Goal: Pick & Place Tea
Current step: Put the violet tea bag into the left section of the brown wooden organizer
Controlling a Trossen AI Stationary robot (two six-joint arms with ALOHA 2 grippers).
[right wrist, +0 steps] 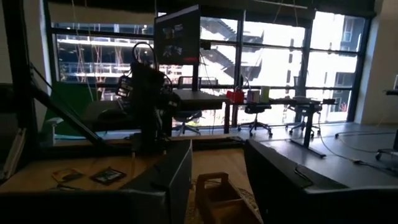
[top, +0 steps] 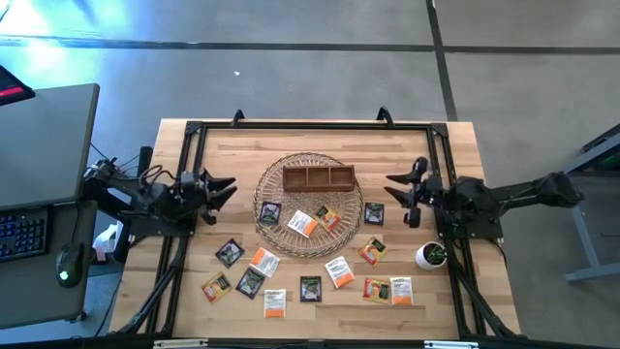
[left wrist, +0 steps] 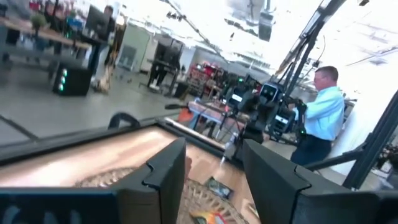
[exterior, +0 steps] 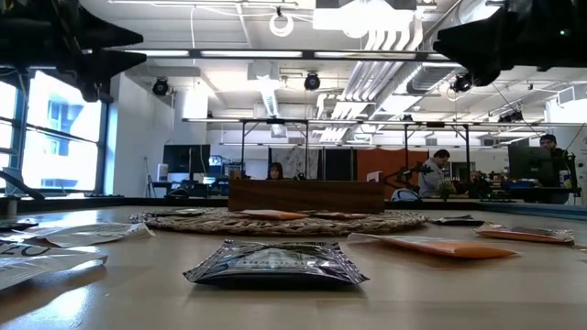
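Several tea sachets lie flat on the wooden table: black ones (top: 230, 253) (top: 310, 289), orange ones (top: 264, 261) (top: 372, 251) and white ones (top: 338, 271) (top: 274, 302). A few more (top: 303, 223) rest on the round wicker basket (top: 281, 237). The brown wooden tray (top: 318, 178) stands on the basket's far part. My left gripper (top: 228, 187) hovers open to the left of the basket, held high and pointing at it. My right gripper (top: 395, 184) hovers open on the basket's right, facing the tray (right wrist: 217, 199). Neither has anything between its fingers (left wrist: 168, 180) (right wrist: 280, 180).
A small plant in a white pot (top: 431, 255) stands near the right arm's base. A black metal frame (top: 310, 124) runs along the table's edges. A desk with a keyboard and mouse (top: 64, 264) sits off the left side. A person (left wrist: 320, 112) stands beyond the table.
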